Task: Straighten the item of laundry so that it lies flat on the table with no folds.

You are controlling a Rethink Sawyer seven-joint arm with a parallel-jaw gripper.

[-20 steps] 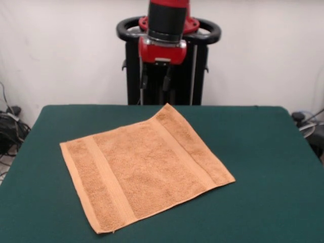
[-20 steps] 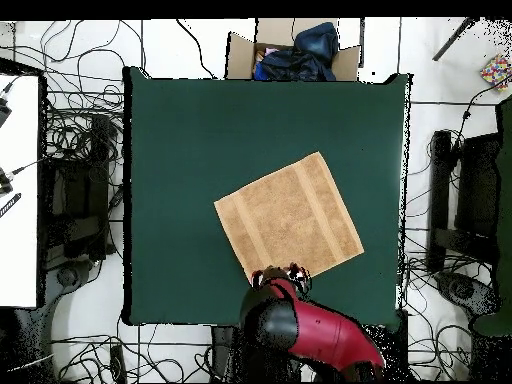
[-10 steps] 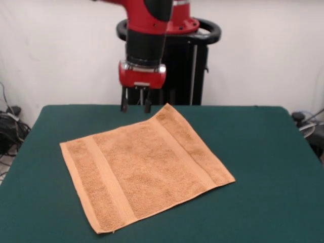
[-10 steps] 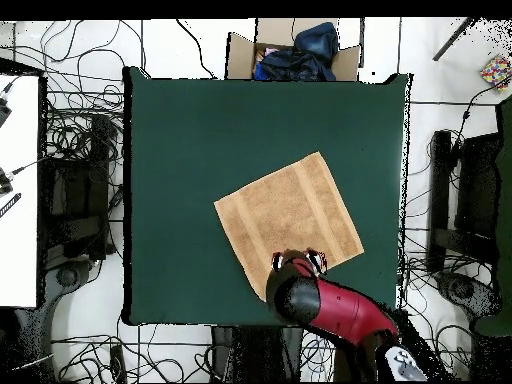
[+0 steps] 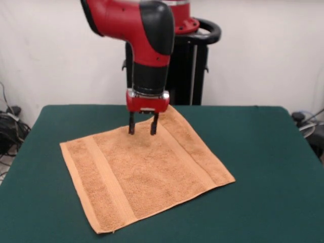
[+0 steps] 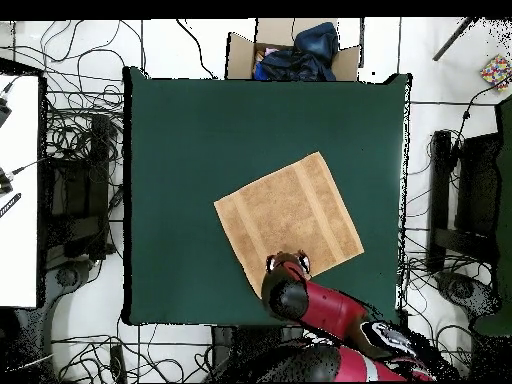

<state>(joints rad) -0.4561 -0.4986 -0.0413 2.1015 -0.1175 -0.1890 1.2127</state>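
The item of laundry point(image 5: 144, 169) is an orange-tan towel lying spread out and turned diagonally on the dark green table point(image 5: 263, 167), with two woven bands across it and no fold showing. My gripper point(image 5: 142, 130) hangs open with its two dark fingers just above or touching the towel near its far edge. Seen from overhead, the towel point(image 6: 285, 212) lies right of the table's point(image 6: 190, 140) centre. There the gripper point(image 6: 287, 264) sits over the towel's edge nearest the robot base, and the arm hides that edge.
A cardboard box of dark clothes point(image 6: 295, 50) stands just beyond the table's top edge in the overhead view. Cables and stands surround the table on the floor. Wide green felt lies to the left of and above the towel there.
The arm has come almost straight down to the towel's far edge. The towel has not moved.
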